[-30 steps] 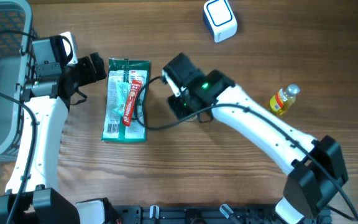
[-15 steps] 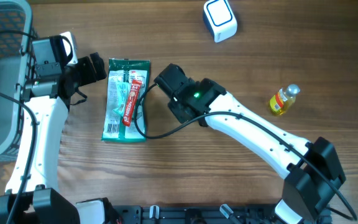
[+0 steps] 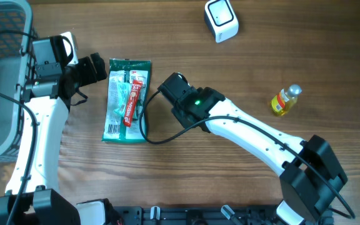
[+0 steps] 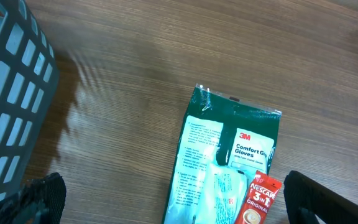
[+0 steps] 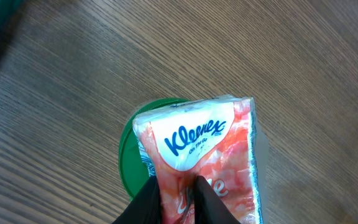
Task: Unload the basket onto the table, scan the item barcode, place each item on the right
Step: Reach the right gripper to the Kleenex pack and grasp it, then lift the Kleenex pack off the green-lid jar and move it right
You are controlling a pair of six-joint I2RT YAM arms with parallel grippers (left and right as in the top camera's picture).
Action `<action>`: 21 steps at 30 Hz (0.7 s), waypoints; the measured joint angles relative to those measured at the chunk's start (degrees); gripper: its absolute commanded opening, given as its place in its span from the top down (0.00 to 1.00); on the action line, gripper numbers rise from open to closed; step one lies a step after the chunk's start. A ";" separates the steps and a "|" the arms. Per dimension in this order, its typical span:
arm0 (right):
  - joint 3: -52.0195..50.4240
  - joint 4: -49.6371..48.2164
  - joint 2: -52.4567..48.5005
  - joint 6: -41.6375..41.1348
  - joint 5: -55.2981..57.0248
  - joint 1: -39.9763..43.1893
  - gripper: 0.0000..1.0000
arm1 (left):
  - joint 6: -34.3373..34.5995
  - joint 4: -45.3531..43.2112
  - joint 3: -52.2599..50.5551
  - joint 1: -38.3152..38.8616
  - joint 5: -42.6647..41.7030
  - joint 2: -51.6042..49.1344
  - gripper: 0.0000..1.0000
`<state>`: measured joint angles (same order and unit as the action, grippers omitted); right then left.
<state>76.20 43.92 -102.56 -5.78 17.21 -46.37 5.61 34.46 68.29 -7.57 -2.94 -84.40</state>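
Kleenex pack (image 5: 199, 140), near end pinched in jaws of right gripper (image 5: 176, 185)

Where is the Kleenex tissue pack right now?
Right wrist view: the Kleenex pack sits centre frame, pinched by the right gripper, over a green disc on the table. Overhead, the right arm hides it, just right of the gloves packet.

A wooden worktop (image 3: 292, 37) is filling every view, its brown grain running from side to side overhead. Soft, even light is falling across it, casting only faint shadows. A dark rail (image 3: 186, 215) is running along its near edge.
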 measured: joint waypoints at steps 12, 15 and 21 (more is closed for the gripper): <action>0.02 -0.09 0.39 -0.07 0.02 0.04 0.96 | 0.00 0.00 0.00 0.00 0.00 0.00 0.00; 0.00 0.57 2.56 -1.40 -0.44 0.68 0.96 | 0.00 0.00 0.00 0.00 0.00 0.00 0.00; 0.17 1.81 12.94 -3.93 -12.94 11.10 0.96 | 0.00 0.00 0.00 0.00 0.00 0.00 0.00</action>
<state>76.38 45.74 -89.62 -9.72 4.27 -35.27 5.61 34.46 68.29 -7.57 -2.94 -84.40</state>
